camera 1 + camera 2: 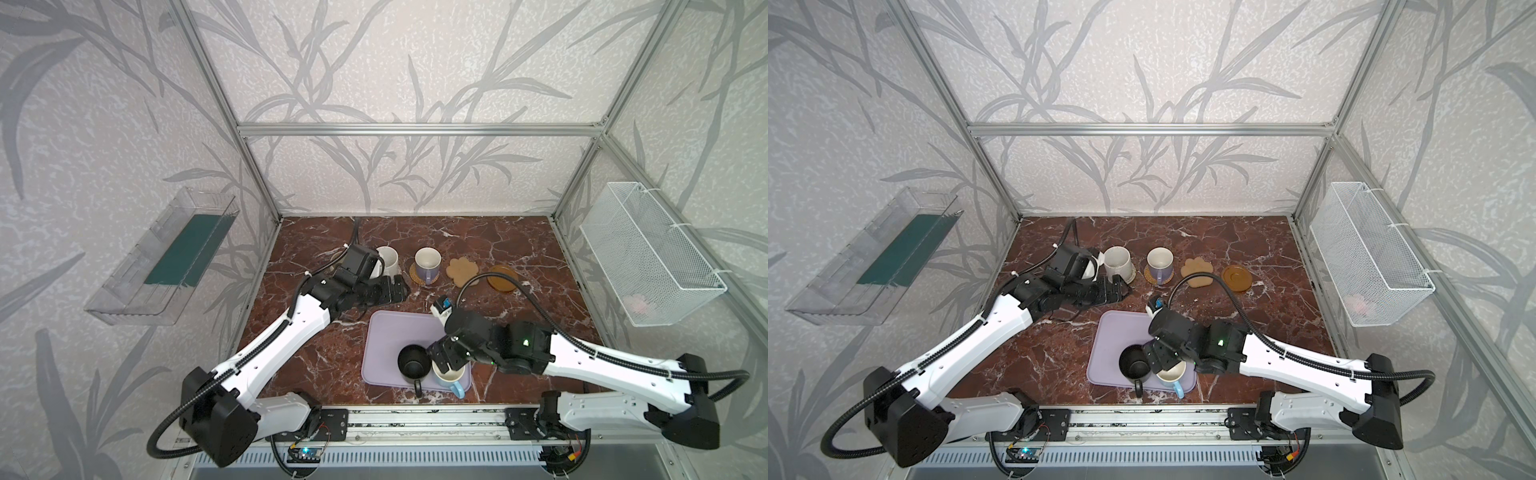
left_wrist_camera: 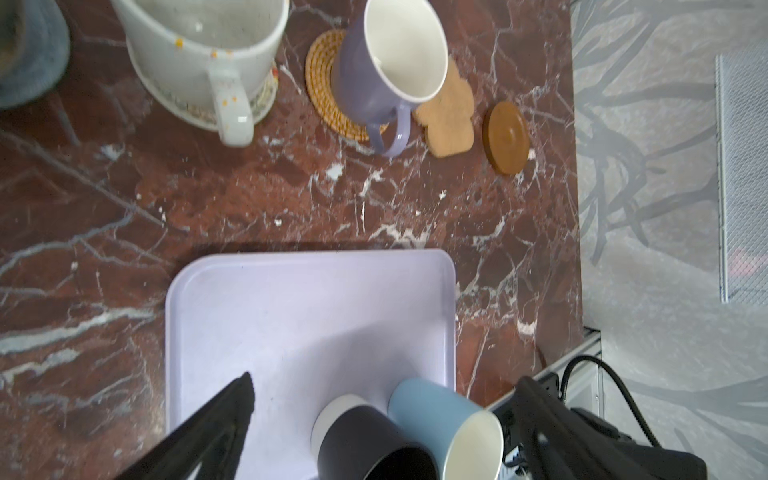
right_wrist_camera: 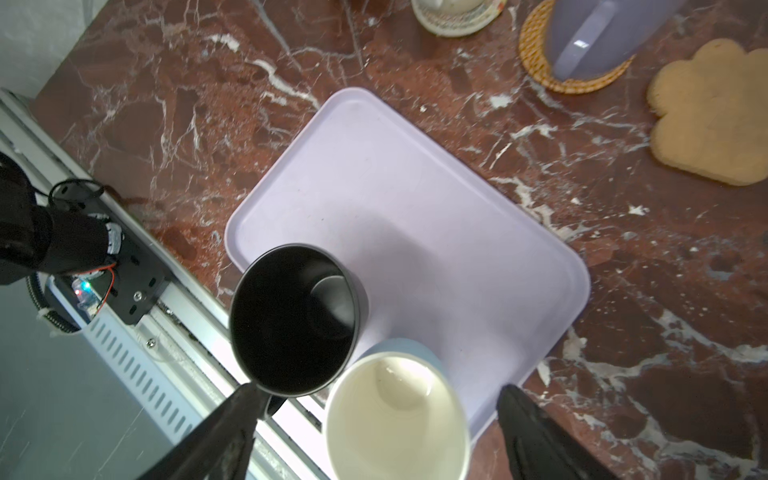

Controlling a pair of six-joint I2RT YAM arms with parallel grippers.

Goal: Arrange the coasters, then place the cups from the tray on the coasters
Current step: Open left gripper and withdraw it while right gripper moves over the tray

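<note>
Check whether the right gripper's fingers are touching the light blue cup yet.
Apart. The right wrist view shows the right gripper straddling the light blue cup, with a clear gap beside each finger.

I see the lavender tray (image 1: 386, 332) with two mugs upright at its near edge: black mug (image 1: 413, 362), and light blue mug (image 1: 451, 379) just beside it. In a row behind: speckled mug (image 1: 388, 259) on cream coaster (image 2: 262, 97), lavender mug (image 1: 428, 264) on rattan coaster (image 1: 415, 276), paw coaster (image 1: 462, 270) and brown saucer coaster (image 1: 502, 279) both bare. Grey-blue coaster (image 2: 33, 62) is at the row's left end, mostly cut off.
</note>
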